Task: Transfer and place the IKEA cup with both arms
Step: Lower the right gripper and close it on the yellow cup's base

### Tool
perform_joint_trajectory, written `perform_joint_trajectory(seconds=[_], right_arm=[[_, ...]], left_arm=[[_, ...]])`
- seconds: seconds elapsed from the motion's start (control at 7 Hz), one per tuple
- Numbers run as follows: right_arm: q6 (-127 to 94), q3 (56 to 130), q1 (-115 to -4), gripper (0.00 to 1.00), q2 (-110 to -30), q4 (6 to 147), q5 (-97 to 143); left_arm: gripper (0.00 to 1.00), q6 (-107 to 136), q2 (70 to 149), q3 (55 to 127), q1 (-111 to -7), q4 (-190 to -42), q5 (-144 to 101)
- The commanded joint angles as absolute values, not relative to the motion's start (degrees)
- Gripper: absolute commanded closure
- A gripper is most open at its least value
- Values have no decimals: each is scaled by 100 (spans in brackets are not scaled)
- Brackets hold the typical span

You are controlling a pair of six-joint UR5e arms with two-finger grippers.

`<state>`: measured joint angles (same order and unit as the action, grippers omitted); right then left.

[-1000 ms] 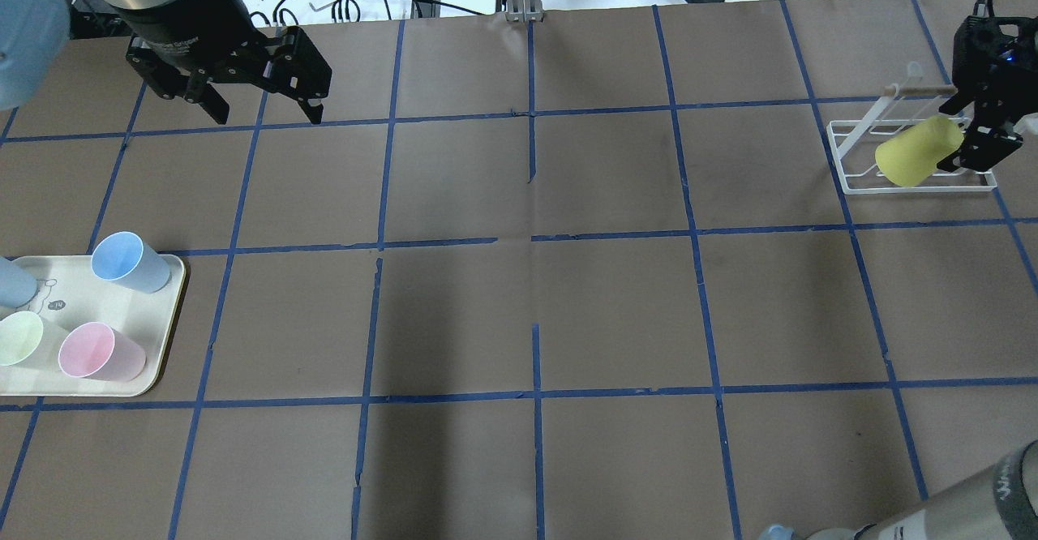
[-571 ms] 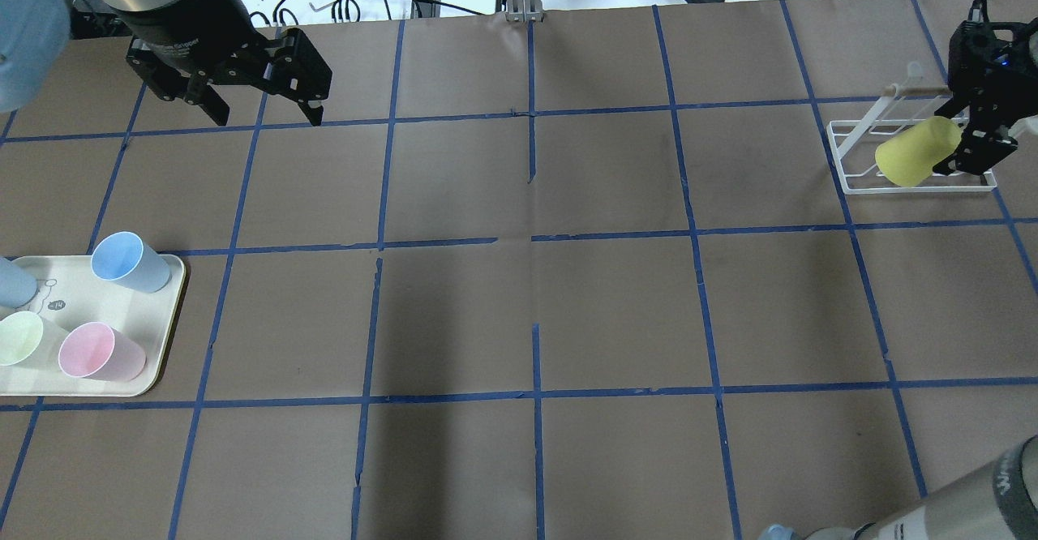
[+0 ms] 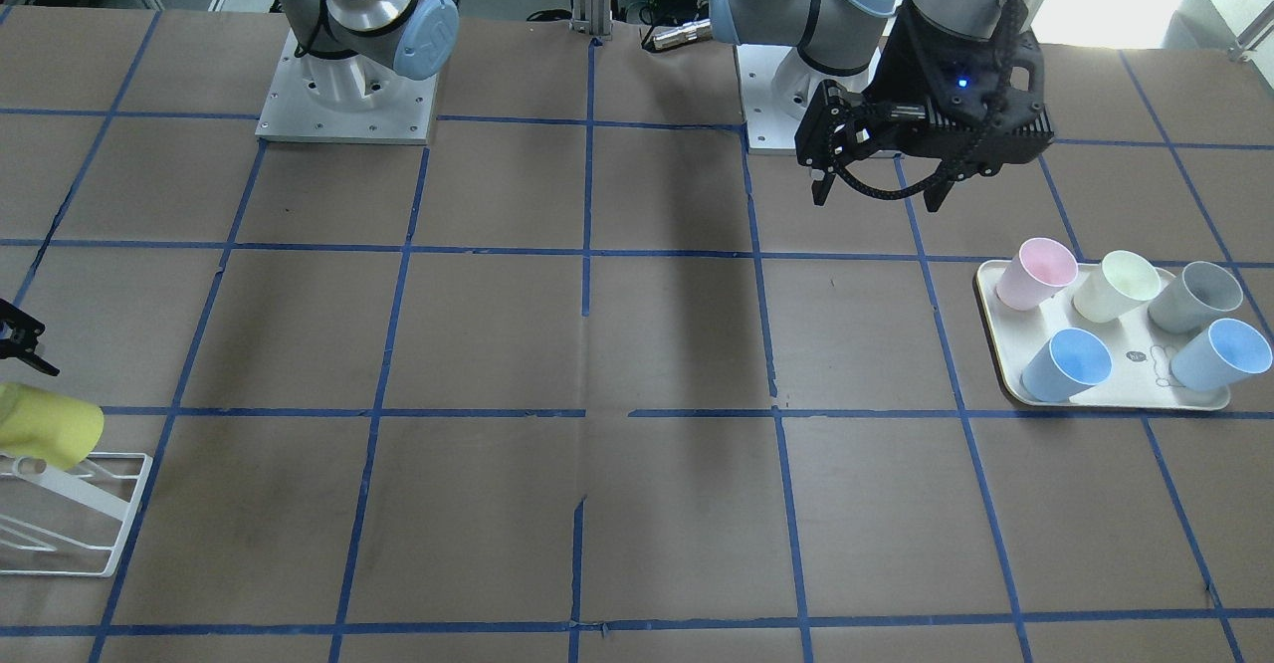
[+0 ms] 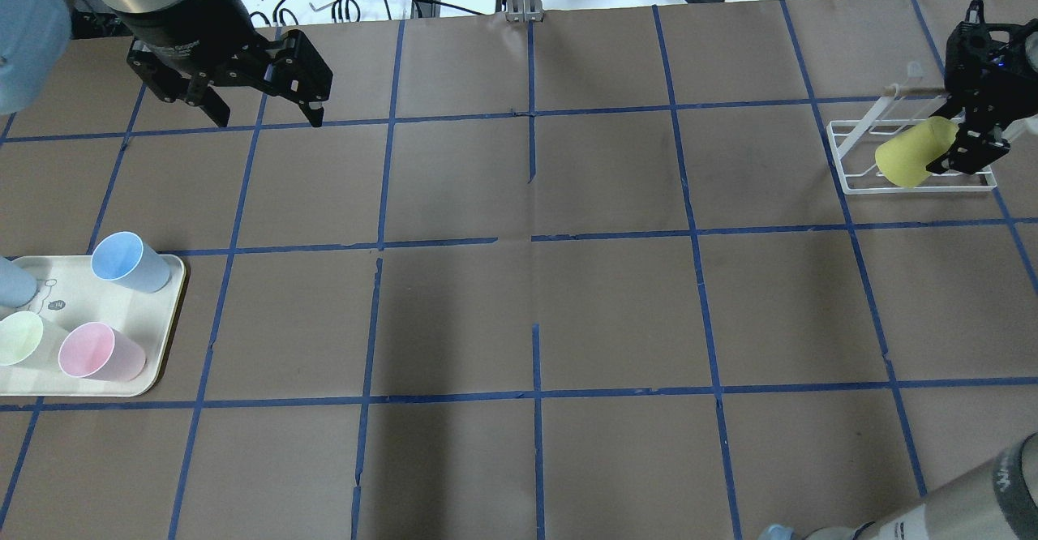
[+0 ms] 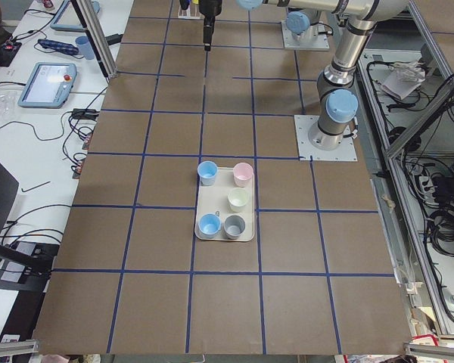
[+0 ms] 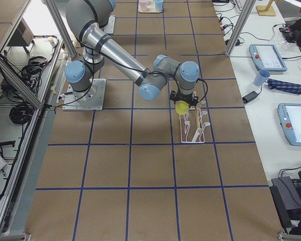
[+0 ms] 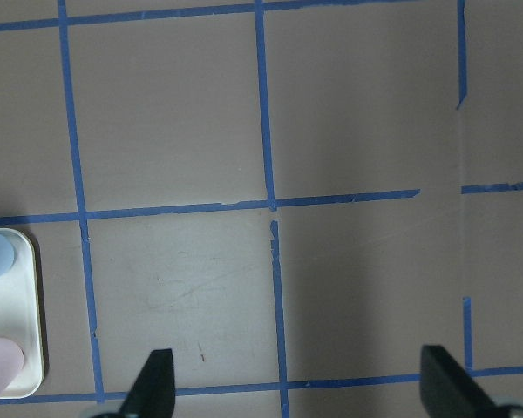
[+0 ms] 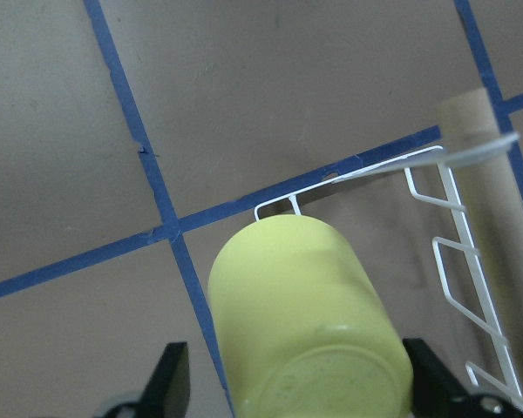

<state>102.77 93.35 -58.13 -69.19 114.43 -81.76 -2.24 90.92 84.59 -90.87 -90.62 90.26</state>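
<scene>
The bright yellow IKEA cup (image 4: 908,159) sits tilted on a white wire rack (image 4: 859,185) at the far end of the tabletop (image 4: 519,313) on our robot's right side. Its base points up toward the right arm. In the right wrist view the right tool (image 8: 298,387) straddles the cup's base end, with one black finger (image 8: 170,379) on each side. We see a thin strip of tabletop between that finger and the cup wall, while the opposite finger sits right against the cup. So the tool is spread about as wide as the cup and has not clamped it. A wooden dowel (image 8: 484,174) runs along the top of the rack, just beside the cup.

The left tool (image 4: 268,110) hangs above the tabletop on the robot's left side, its fingers spread wide and holding nothing. In the left wrist view brown paper, blue tape lines and a corner of the tray with a light blue cup and the pink cup lie below it.

A cream tray (image 3: 995,364) rests near the left edge, well apart from the rack. It carries a pink cup (image 3: 1035,273), a pale cream cup (image 3: 1115,285), a grey cup (image 3: 1194,295) and two light blue cups (image 3: 1067,362), all upright.
</scene>
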Motion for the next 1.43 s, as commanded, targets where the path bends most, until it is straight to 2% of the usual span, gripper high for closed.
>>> perform_joint_trajectory(seconds=[0.0, 0.29, 0.71, 1.29], right_arm=[[10266, 9325, -5818, 40, -6926, 11443, -8174], [10257, 9299, -5818, 45, -6961, 11443, -8183], [10274, 9081, -5810, 47, -7109, 11348, -8279], [10283, 9009, -5810, 47, -7934, 10759, -8744]], left_arm=[[0, -229, 9114, 8412, -9088, -9062, 9026], [0, -228, 9123, 8411, -9088, -9062, 9018], [0, -229, 9149, 8385, -9088, -9070, 9009], [0, -229, 9132, 8367, -9079, -9053, 8939]])
